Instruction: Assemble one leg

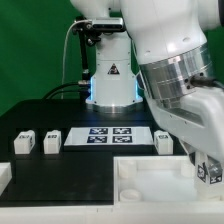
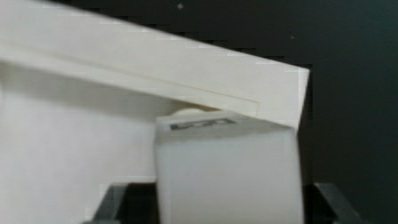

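At the exterior view's left, two spare legs (image 1: pixel 22 143) (image 1: pixel 50 141) stand on the black table (image 1: pixel 60 112). The marker board (image 1: pixel 110 137) lies at centre, with a third spare leg (image 1: pixel 165 141) just beside it. At the right, the gripper (image 1: pixel 206 176) (image 2: pixel 222 208) is clamped narrowly on the leg (image 2: pixel 222 165) over the tray (image 1: pixel 140 176) (image 2: pixel 160 60), near its rim corner. Whether the leg touches the tray cannot be told.

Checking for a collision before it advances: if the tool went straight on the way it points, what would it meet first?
The white tray, at its corner just ahead of the leg gripped in the tool; the leg would likely touch first, though the gap is unclear.
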{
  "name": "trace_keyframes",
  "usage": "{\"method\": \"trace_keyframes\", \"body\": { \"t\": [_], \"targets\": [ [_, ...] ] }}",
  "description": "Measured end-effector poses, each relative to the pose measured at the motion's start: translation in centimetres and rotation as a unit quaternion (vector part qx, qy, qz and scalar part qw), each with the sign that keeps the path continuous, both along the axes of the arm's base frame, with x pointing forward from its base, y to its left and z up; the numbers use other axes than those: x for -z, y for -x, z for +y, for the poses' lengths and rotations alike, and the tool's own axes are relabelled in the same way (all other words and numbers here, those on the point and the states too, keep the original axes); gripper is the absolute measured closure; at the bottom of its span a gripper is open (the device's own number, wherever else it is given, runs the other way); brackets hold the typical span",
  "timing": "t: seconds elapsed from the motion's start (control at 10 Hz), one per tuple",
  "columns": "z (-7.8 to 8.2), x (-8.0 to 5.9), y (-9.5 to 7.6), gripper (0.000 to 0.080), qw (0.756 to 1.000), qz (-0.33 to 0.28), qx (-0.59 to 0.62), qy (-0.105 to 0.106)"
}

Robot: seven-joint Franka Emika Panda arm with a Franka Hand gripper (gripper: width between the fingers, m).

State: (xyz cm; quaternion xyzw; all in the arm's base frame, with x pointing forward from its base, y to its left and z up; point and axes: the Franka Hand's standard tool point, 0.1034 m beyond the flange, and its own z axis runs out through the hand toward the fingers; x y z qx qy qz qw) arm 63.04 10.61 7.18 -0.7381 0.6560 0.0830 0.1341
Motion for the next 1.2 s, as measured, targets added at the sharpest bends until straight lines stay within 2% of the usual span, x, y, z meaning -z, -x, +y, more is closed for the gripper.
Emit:
{"method": "trace_keyframes", "body": {
  "t": [0.3,0.4,0.5,0.6,0.7,0.9,1.0,1.2],
  "targets": [
    [0.2,0.2,0.1,0.0489,0.999,-0.01,-0.032,0.003],
    [0.3,0.2,0.1,0.0277,0.999,-0.013,-0.047,0.004],
    [0.4,0.1,0.1,0.0277,0.994,-0.027,-0.101,0.01],
    [0.6,-0.1,0.0,0.0173,0.98,-0.047,-0.192,0.03],
    [1.2,-0.4,0.1,0.0157,0.969,-0.056,-0.237,0.042],
    [1.2,-0.3,0.2,0.015,0.933,-0.087,-0.347,0.046],
    [1.3,-0.3,0.2,0.0151,0.923,-0.094,-0.37,0.046],
    [0.8,-0.2,-0.1,0.0151,0.834,-0.134,-0.529,0.076]
  ]
}}
